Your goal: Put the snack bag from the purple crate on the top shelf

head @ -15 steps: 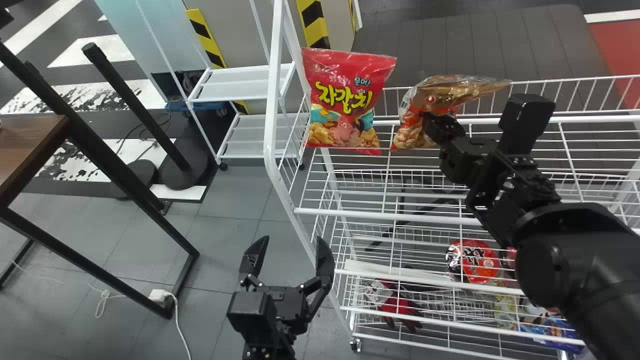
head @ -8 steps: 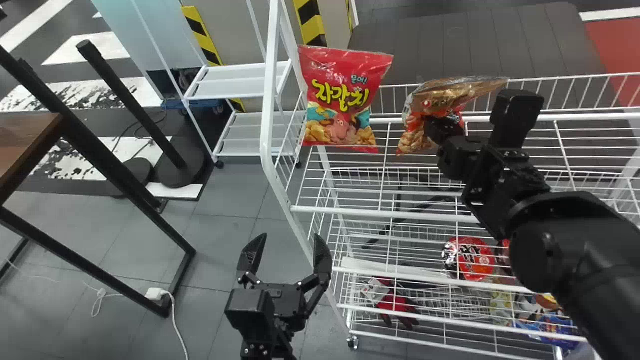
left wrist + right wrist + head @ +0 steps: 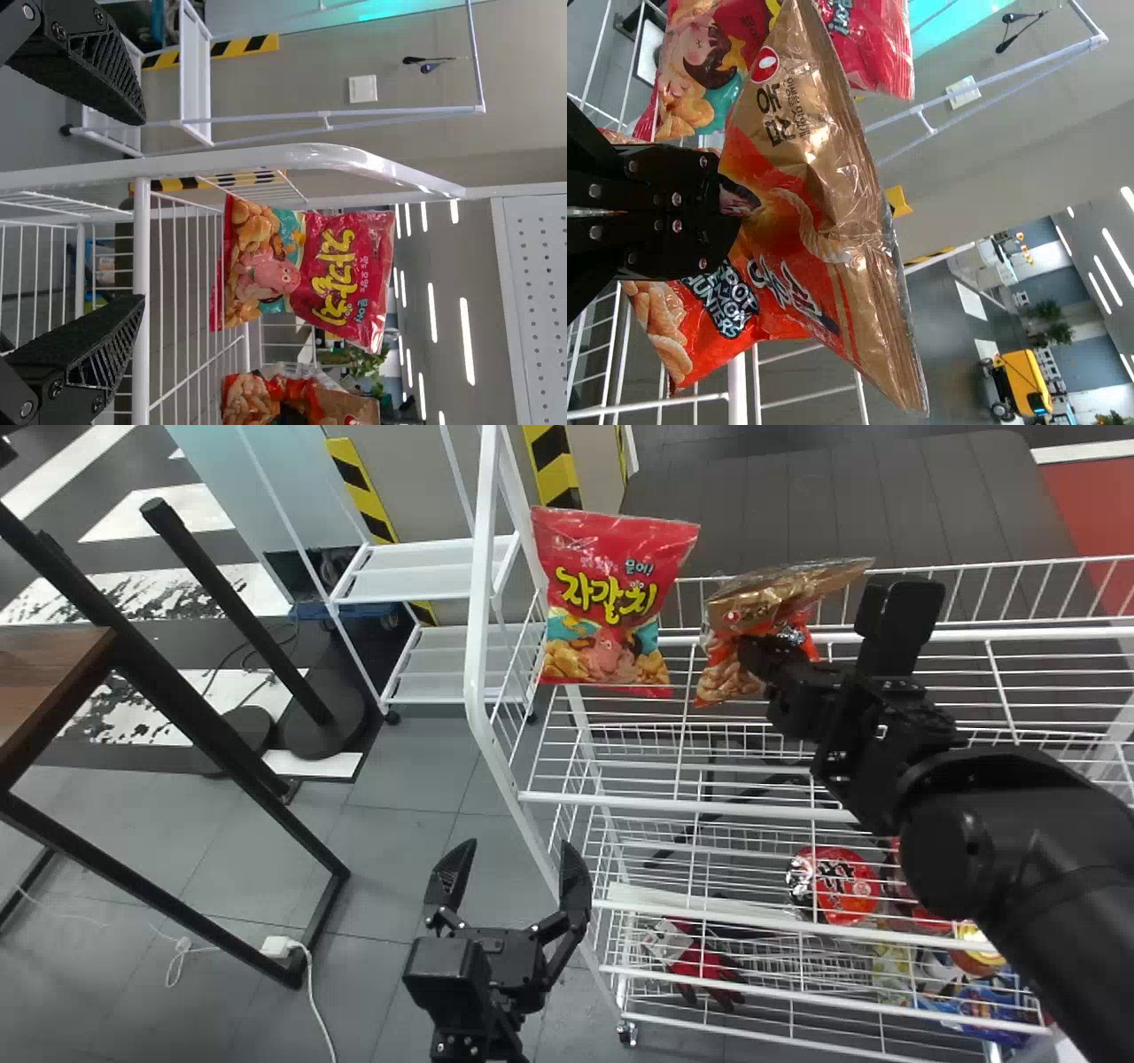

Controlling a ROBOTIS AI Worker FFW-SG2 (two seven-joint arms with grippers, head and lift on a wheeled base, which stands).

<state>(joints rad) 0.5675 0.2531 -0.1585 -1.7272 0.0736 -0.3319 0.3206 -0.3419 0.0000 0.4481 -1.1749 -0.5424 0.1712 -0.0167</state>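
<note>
My right gripper [image 3: 764, 657] is over the top shelf [image 3: 620, 804], shut on the orange-and-gold snack bag [image 3: 742, 609]. In the right wrist view the gripper [image 3: 735, 199] pinches the front of the snack bag [image 3: 802, 177], whose gold upper part tilts over. A red snack bag [image 3: 605, 602] stands upright at the shelf's left end, just left of the held one. My left gripper [image 3: 508, 859] stays low in front of the rack's left side, open and holding nothing; in the left wrist view the gripper [image 3: 133, 208] has its fingers wide apart. No purple crate is visible.
The rack's white left post [image 3: 478, 629] rises between the left gripper and the upper shelf. Lower shelves hold a red cup [image 3: 837, 886], red gloves [image 3: 704, 965] and blue packets [image 3: 988, 1005]. A wooden table [image 3: 49, 682] stands at far left, a small white rack [image 3: 425, 571] behind.
The right gripper has shifted slightly left and down in the head view with the orange-and-gold bag, closer to the red one. The left gripper keeps its pose.
</note>
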